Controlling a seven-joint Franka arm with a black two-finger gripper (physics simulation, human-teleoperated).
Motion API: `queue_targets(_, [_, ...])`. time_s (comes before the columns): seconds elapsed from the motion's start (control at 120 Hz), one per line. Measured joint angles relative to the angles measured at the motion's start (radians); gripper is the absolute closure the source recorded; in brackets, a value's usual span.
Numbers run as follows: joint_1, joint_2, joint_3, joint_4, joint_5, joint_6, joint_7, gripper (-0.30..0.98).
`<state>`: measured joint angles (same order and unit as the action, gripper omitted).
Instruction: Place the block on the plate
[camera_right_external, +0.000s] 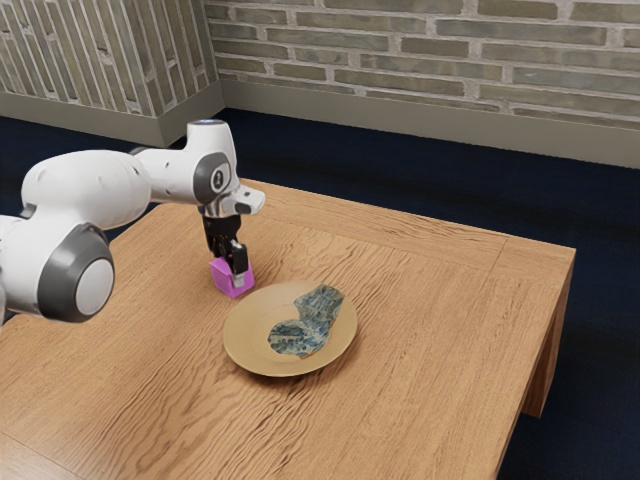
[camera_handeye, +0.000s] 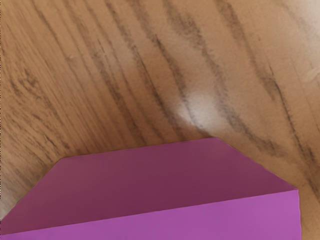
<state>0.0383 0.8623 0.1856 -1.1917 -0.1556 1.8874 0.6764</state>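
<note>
At the exterior view's left, the smooth white arm (camera_right_external: 95, 190) brings its pincer (camera_right_external: 229, 272) down at the block (camera_right_external: 223, 280), probably to take it for a short carry, but I cannot tell if the pincer is open or already grips it. The block, pink, flat-sided and sharp-edged, is just beside the plate (camera_right_external: 250, 345), not on it. The plate is round, shallow and tan with blue-grey marbled patches, its middle free to receive the block, and farther right extends the brown wooden surface (camera_right_external: 440, 330) with wavy grain.
</note>
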Motion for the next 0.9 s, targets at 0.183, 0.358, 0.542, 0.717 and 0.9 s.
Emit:
queue_targets(0.183, [-0.001,-0.018,0.022,0.005,0.002,-0.005,-0.002,0.25])
queue_targets(0.358, [-0.004,-0.081,0.044,0.004,0.004,-0.023,-0.003,0.27])
queue_targets(0.542, [-0.011,-0.186,0.052,-0.010,0.012,-0.047,-0.004,0.27])
queue_targets(0.717, [-0.068,-0.228,0.046,-0.026,0.015,-0.061,-0.003,0.26])
queue_targets(0.9, [-0.142,-0.291,0.039,-0.107,0.015,-0.059,-0.002,0.27])
